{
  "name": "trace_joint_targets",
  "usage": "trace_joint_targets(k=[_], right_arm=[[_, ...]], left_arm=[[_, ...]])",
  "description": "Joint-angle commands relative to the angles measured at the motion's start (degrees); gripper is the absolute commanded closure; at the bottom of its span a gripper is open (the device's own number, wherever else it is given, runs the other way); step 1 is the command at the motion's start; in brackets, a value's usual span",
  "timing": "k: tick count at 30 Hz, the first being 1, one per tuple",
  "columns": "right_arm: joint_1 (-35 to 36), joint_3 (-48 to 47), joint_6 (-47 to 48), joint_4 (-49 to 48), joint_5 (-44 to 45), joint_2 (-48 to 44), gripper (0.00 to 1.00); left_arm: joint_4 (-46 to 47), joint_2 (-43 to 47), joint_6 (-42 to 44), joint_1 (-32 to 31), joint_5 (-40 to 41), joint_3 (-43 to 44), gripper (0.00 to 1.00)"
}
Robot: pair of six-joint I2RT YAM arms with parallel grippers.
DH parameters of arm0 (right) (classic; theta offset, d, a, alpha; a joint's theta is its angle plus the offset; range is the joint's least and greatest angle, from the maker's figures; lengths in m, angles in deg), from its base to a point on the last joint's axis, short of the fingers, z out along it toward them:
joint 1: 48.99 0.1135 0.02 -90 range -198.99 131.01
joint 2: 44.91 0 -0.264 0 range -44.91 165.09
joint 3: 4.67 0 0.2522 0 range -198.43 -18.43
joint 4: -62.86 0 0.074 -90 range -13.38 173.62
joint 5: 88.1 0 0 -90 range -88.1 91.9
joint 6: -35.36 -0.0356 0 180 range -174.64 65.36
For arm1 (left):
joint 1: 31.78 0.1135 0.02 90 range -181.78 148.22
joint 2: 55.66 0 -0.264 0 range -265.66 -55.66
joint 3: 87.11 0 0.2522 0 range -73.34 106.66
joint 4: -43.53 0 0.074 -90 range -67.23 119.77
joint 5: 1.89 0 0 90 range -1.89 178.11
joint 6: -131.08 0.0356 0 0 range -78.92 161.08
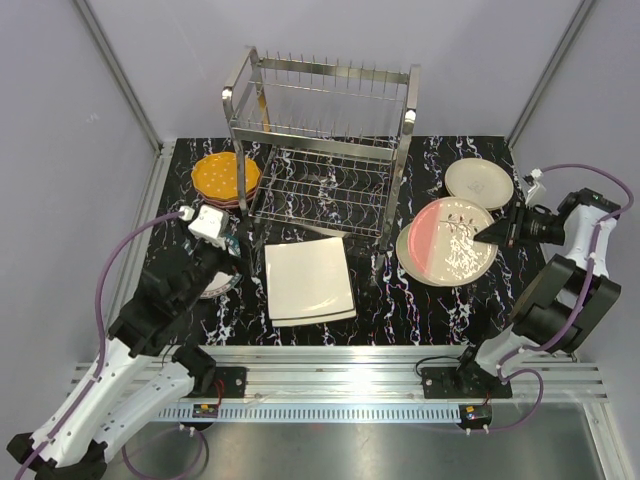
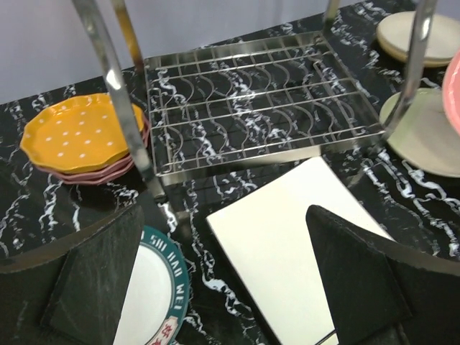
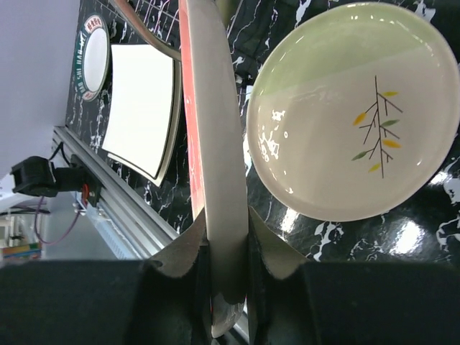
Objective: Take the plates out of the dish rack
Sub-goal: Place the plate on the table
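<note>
The chrome wire dish rack [image 1: 325, 140] stands at the back centre with no plates in it; its lower grid shows in the left wrist view [image 2: 259, 100]. My right gripper [image 1: 495, 232] is shut on the rim of the pink-and-cream plate [image 1: 452, 240], seen edge-on between the fingers [image 3: 219, 144], and holds it over a cream-green plate with a twig motif [image 3: 352, 115]. My left gripper [image 1: 222, 265] is open and empty [image 2: 226, 287], high over the table between the white plate with the dark patterned rim [image 2: 154, 287] and the large cream square plates [image 2: 287, 237].
An orange plate [image 1: 222, 176] lies on maroon-pink plates left of the rack. A cream round plate [image 1: 478, 183] lies at the back right. The square plates [image 1: 308, 280] lie in front of the rack. A metal rail [image 1: 330, 365] runs along the near edge.
</note>
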Motion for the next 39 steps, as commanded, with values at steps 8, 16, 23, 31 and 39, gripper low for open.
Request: trace_joint_targets(k=[8,16,23,31,39], right_arm=[[0.77,1.32,-9.88,-9.37,-3.58,4.88,1.00],[4.02,1.58,-14.54,-15.70,-1.30,8.66,0.99],[6.30,1.50,-17.36,-19.66,0.19,11.48,0.98],[8.06,2.55,-19.12,-22.47,1.25,12.36,0.96],[8.68,3.34,-19.47,-23.62,2.66,13.32,0.94]], left_arm=[[1.39,3.62,1.90,0.25,8.36,-6.27,0.01],[1.22,3.62,1.63,0.25,9.24,-6.80,0.01],[1.04,4.41,1.02,0.42,9.68,-7.59,0.01],[0.95,4.41,1.02,0.43,9.68,-7.77,0.01],[0.95,4.67,1.02,0.51,9.68,-7.86,0.01]])
